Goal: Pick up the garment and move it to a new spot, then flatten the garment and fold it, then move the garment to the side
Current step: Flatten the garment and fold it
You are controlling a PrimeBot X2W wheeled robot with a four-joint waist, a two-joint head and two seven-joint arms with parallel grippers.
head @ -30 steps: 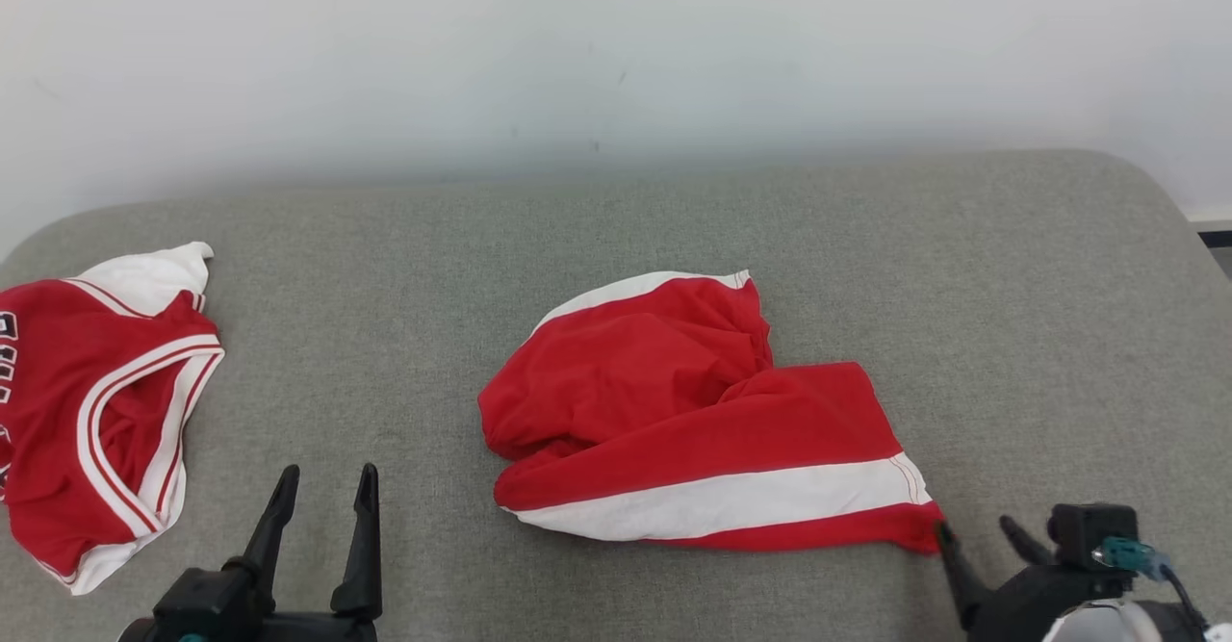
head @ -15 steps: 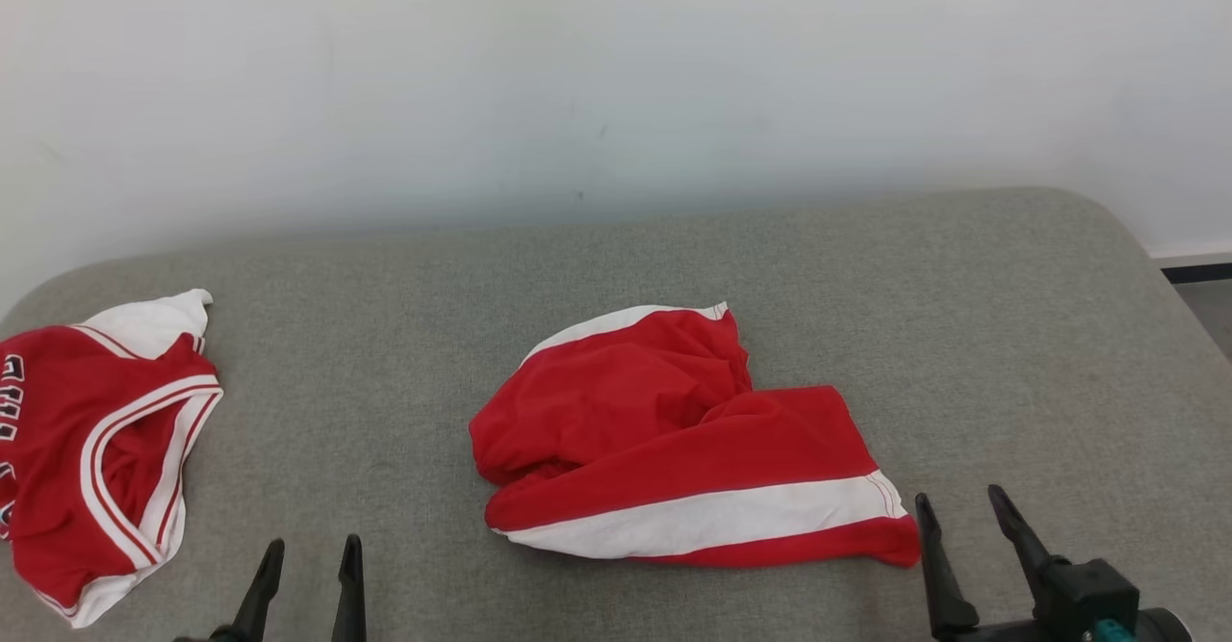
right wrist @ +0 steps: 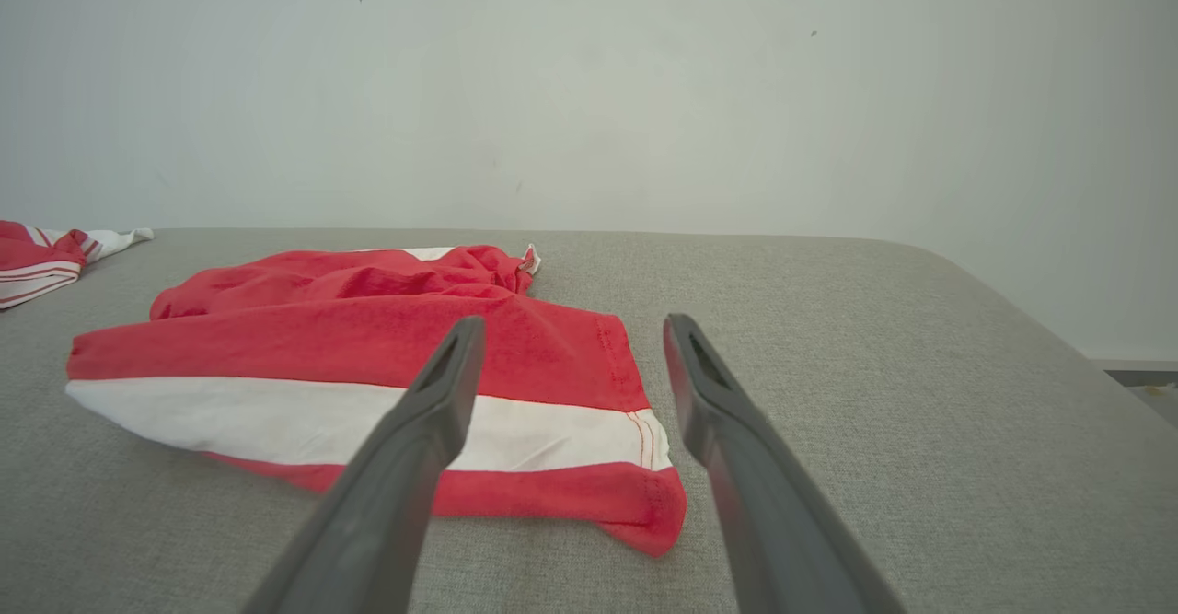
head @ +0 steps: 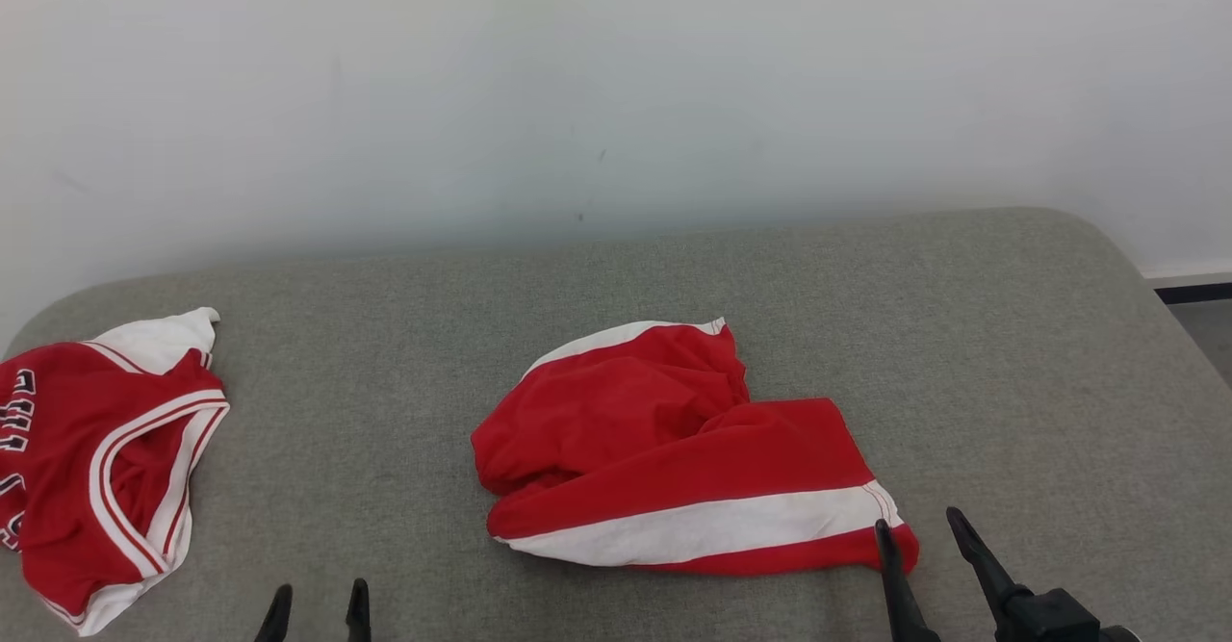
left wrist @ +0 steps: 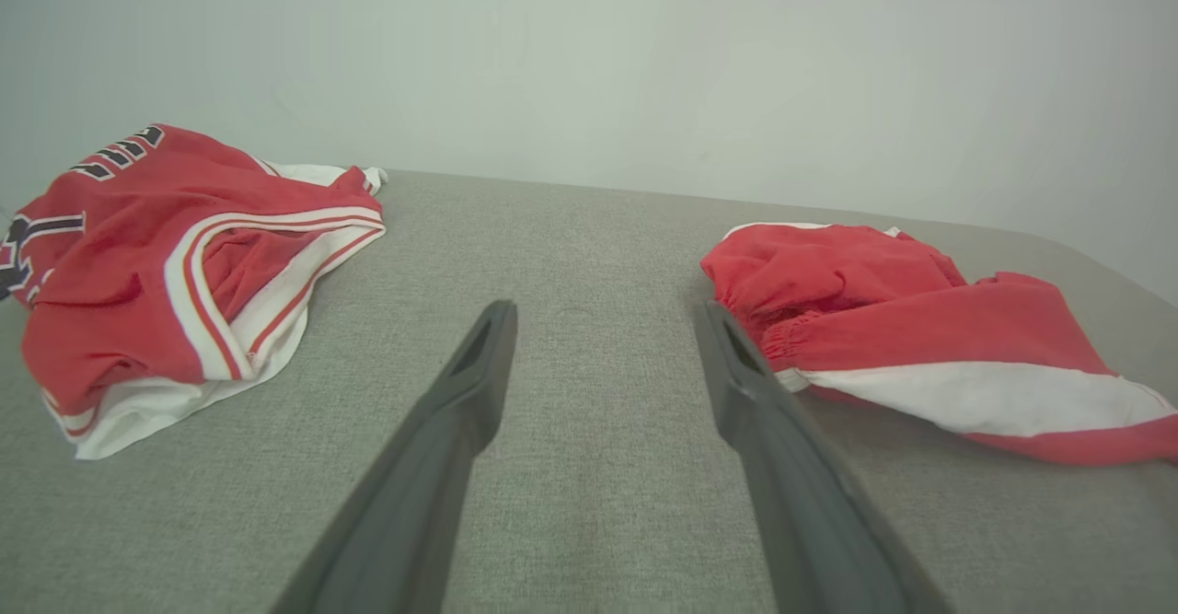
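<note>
Since a second ago the head camera has tipped upward, so the whole scene sits lower in its view; beyond that shift, the right pincer has straightened to point forward at the shorts' near corner, and the left one has sunk toward the bottom edge. Far left on the grey tabletop lies a red jersey, rumpled and well apart from everything else. Next comes the left pincer, fingers spread wide over bare fabric, holding nothing. In the middle lie the shorts, red with a white stripe, bunched up at the back and with one leg laid across the front. At their right corner stands the right pincer, also spread wide and empty, its inner finger over the hem; whether it touches I cannot tell. To my eye the job has barely begun: the shorts are neither gripped, flattened nor folded, and the lift, smoothing, folding and setting aside all remain.
</note>
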